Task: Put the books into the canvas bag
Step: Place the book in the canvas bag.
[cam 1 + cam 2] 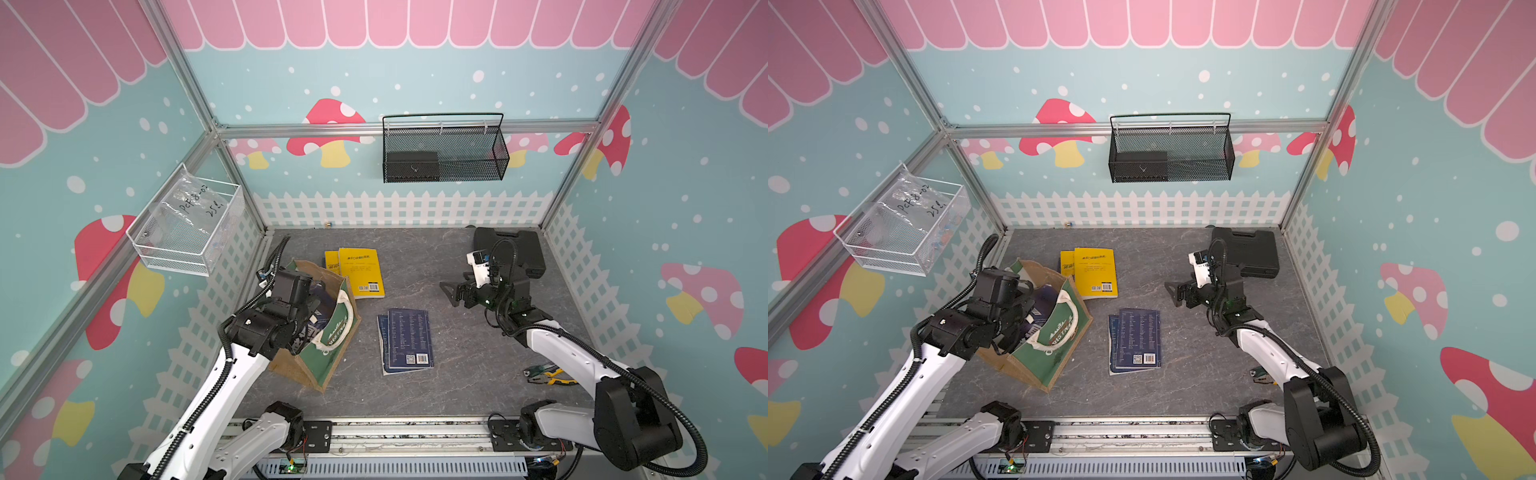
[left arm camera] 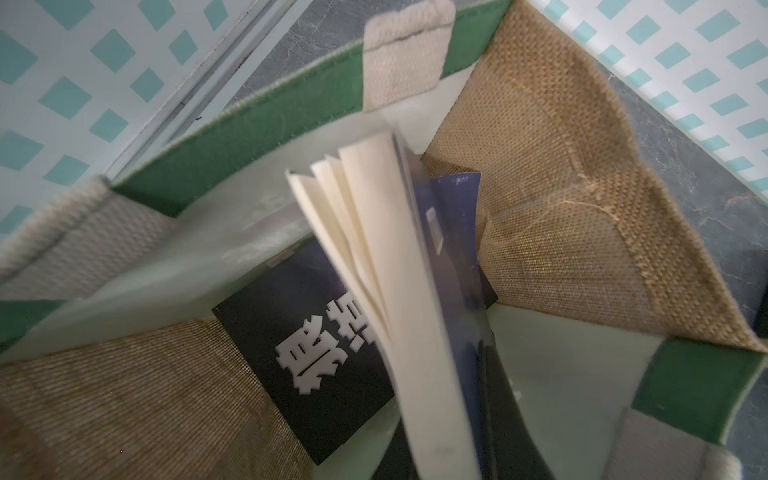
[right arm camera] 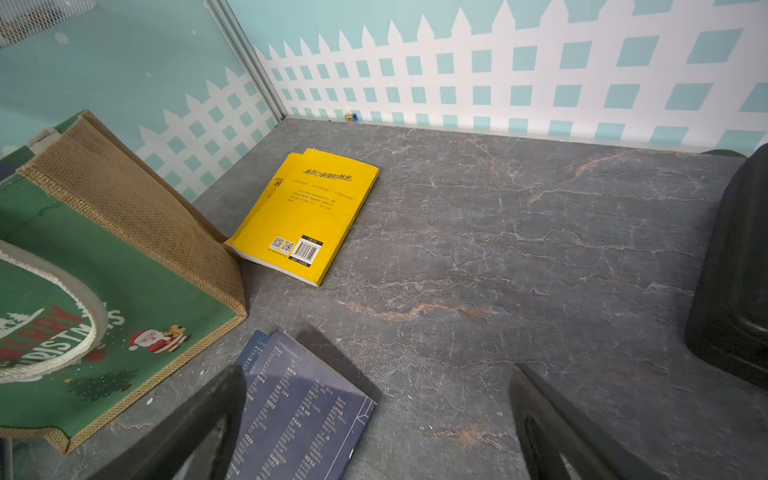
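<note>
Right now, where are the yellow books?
In both top views the yellow books lie stacked flat on the table, left of centre toward the back, beside the bag's far corner and beyond the navy books.

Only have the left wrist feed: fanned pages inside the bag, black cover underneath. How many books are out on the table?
Observer: Four, in two stacked pairs. Two yellow books lie next to the far side of the canvas bag, and two navy books lie mid-table.
Operator: Right gripper on any of them?
Observer: No. The right gripper is open and empty, above bare table on the far right of the navy pair.
Operator: Anything else near it?
Observer: A black case sits in the far right corner, just behind that gripper. It is not a book.
</note>
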`<state>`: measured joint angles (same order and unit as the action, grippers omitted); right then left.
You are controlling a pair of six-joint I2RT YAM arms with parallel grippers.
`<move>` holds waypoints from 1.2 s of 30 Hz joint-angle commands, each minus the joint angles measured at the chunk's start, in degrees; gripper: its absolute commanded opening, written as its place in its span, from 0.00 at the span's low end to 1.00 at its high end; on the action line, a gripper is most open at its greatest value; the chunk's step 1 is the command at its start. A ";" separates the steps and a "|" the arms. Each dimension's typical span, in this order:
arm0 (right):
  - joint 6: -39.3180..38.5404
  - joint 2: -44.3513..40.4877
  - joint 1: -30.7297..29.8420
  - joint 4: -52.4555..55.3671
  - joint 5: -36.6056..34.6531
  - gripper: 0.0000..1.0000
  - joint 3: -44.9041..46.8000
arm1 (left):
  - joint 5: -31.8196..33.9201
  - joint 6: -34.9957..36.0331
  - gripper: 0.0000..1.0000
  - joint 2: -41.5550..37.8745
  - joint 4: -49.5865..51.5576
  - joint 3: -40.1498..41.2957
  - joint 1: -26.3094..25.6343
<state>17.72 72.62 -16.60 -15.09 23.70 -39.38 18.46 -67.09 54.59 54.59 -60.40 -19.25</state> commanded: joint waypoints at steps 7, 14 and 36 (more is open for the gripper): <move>-1.97 0.73 -1.59 2.17 -0.90 1.00 -0.51 | -0.91 -5.73 0.03 -1.24 -5.38 4.27 -0.18; -2.73 2.53 -2.34 4.18 -0.37 1.00 -2.11 | -2.08 -6.47 0.11 -0.82 -4.90 6.43 0.08; -6.31 4.87 -4.32 10.62 0.78 0.99 -4.57 | 6.00 0.47 0.81 0.59 12.68 -7.42 1.68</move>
<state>12.47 76.40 -20.64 -5.58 22.85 -42.22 20.23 -69.38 55.27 63.37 -64.34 -18.02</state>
